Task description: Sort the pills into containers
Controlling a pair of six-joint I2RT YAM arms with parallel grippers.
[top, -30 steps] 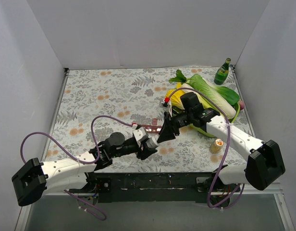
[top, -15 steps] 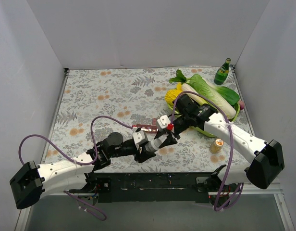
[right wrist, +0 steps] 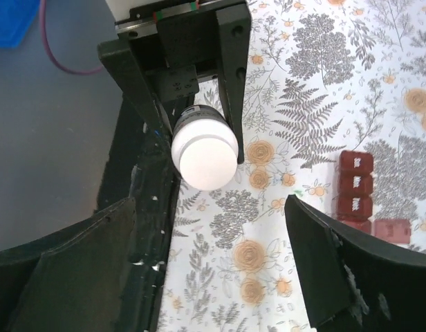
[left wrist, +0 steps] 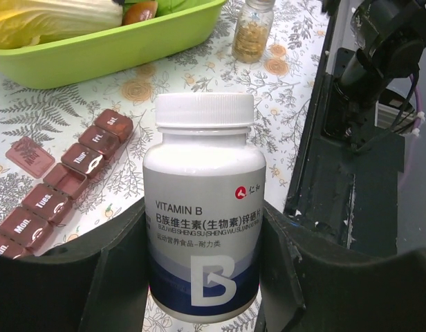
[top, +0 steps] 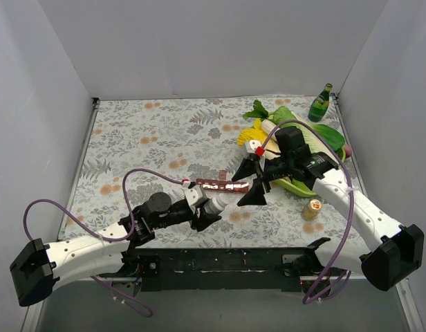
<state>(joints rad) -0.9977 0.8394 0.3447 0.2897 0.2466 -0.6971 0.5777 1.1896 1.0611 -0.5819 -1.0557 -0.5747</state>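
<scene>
So left gripper [left wrist: 202, 259] jaws are clamped on a white Vitamin B bottle [left wrist: 202, 173], right gripper [right wrist: 213, 277] jaws wide open facing its cap [right wrist: 205, 155].

Floral-print table [top: 151, 138], dark-red containers [top: 223, 185] strip near centre; green tray [left wrist: 109, 52], small jar [top: 312, 208], green bottle [top: 320, 104] at right

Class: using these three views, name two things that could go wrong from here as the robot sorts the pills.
1. The white cap is on the vitamin bottle, gripped at its sides by the left gripper; if the open right gripper twists it, the bottle may slip or turn.
2. One compartment of the pill organizer looks open, and it is narrow; pouring from the wide bottle may scatter the contents onto the table.
</scene>
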